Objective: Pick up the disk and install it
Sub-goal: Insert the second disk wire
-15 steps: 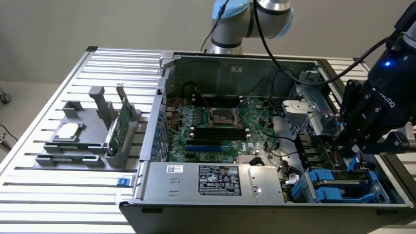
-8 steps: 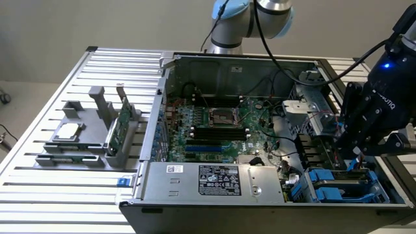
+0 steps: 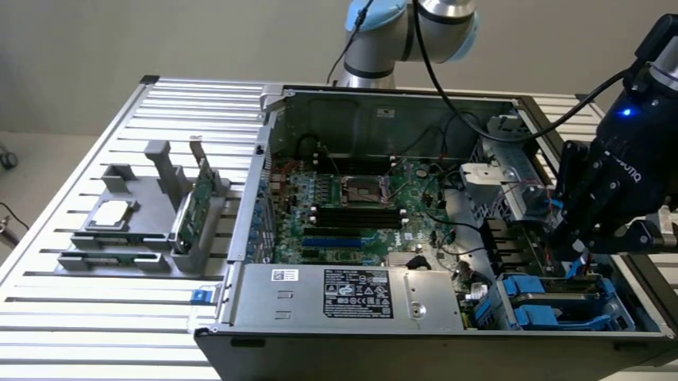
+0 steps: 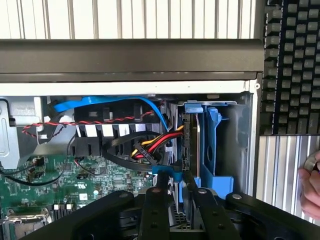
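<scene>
The disk (image 4: 191, 135) stands edge-on in the drive bay at the corner of the open computer case, edged by its blue carrier frame (image 4: 212, 145). In the exterior view the disk (image 3: 556, 300) lies low in the bay at the case's front right corner, between blue frame parts. My gripper (image 3: 569, 242) hangs just above that bay. In the wrist view the gripper (image 4: 175, 189) is right at the disk's near end, with a blue tab (image 4: 167, 172) of the frame in front of it. Whether it grips the disk is not clear.
Red, yellow and black cables (image 4: 150, 145) and a blue cable (image 4: 105, 103) run beside the bay. The motherboard (image 3: 360, 206) and power supply (image 3: 350, 294) fill the case. A grey rack (image 3: 138, 230) on the exterior view's left holds a chip and a green card. A hand (image 4: 311, 182) and a keyboard (image 4: 292, 65) lie outside the case.
</scene>
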You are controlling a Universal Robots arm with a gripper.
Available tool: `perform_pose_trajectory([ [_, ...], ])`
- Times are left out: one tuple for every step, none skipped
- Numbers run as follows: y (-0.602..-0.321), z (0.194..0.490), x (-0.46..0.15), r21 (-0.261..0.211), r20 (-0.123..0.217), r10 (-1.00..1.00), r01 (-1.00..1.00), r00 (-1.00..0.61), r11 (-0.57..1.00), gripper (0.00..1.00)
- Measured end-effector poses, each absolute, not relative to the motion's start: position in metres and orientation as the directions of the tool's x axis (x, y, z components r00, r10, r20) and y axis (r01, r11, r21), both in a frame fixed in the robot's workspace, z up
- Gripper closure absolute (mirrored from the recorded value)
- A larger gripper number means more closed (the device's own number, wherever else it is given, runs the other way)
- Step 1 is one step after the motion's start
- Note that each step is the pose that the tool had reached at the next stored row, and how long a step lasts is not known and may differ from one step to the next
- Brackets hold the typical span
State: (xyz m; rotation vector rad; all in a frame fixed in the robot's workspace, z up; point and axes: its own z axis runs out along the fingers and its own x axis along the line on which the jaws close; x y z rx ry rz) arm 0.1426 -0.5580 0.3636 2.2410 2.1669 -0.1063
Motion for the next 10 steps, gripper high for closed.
perform_pose_trajectory([
  [-0.5579,0.3633,0.1426,-0.031,-0.066,0.997,0.999,0.033,-0.035,0.78],
  [-0.5578,0.3631,0.1426,-0.031,-0.066,0.997,0.999,0.033,-0.035,0.78],
  [-0.5578,0.363,0.1426,-0.031,-0.066,0.997,0.999,0.033,-0.035,0.78],
  [-0.5578,0.3628,0.1426,-0.031,-0.067,0.997,0.999,0.033,-0.035,0.8],
  [-0.5578,0.3627,0.1426,-0.031,-0.067,0.997,0.999,0.033,-0.035,0.8],
  [-0.5578,0.3626,0.1426,-0.031,-0.067,0.997,0.999,0.033,-0.035,0.84],
  [-0.5578,0.3625,0.1427,-0.031,-0.067,0.997,0.999,0.033,-0.035,0.84],
  [-0.5578,0.3624,0.1426,-0.031,-0.066,0.997,0.999,0.033,-0.035,0.84],
  [-0.5578,0.3624,0.1426,-0.031,-0.066,0.997,0.999,0.033,-0.035,0.84],
  [-0.5578,0.3624,0.1427,-0.031,-0.066,0.997,0.999,0.033,-0.035,0.84],
])
